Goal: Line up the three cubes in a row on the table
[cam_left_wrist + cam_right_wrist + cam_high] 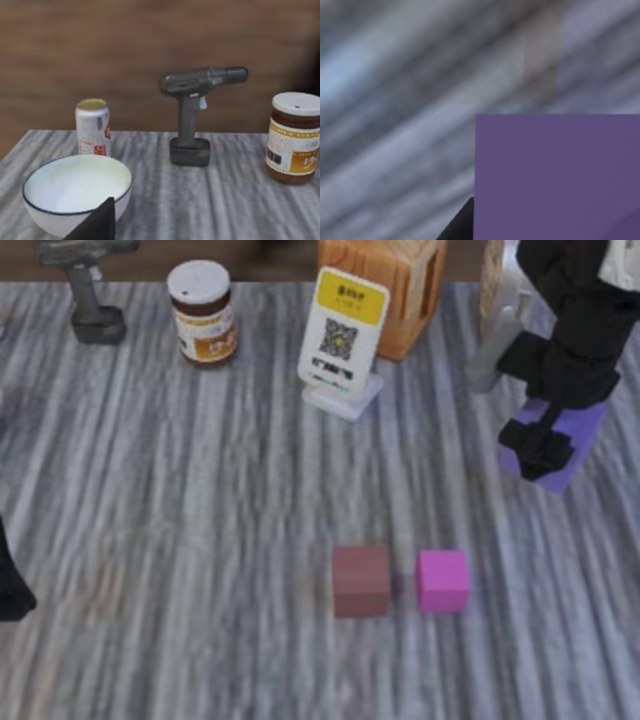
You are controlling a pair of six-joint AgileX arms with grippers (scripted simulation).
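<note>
- Right claw (545, 445) sits directly over the violet-purple cube (580, 435), at the counter's (200, 540) right side, well behind and to the right of the magenta cube (443, 580).
- Right wrist view: violet-purple cube (555, 175) fills the near field, one dark fingertip (462, 225) at its edge. It looks straddled or gripped; I cannot tell whether the fingers are closed on it.
- Reddish-brown cube (361, 581) is just left of the magenta cube with a small gap; the two already form a left-right row.
- Key relation: the free slot is just right of the magenta cube, on the same line. From the violet-purple cube that is toward the near edge and slightly left.
- Violet-purple cube looks rotated relative to the magenta cube's edges; my guess is it needs a slight yaw to square up.
- Right arm is clearly nearer. Left claw (10, 590) is parked far left of the magenta cube at the counter edge; its own view shows only a bowl (77, 197), can (93, 127), drill (192, 112), jar (295, 137).
- Risk: clipping the magenta cube on set-down.
</note>
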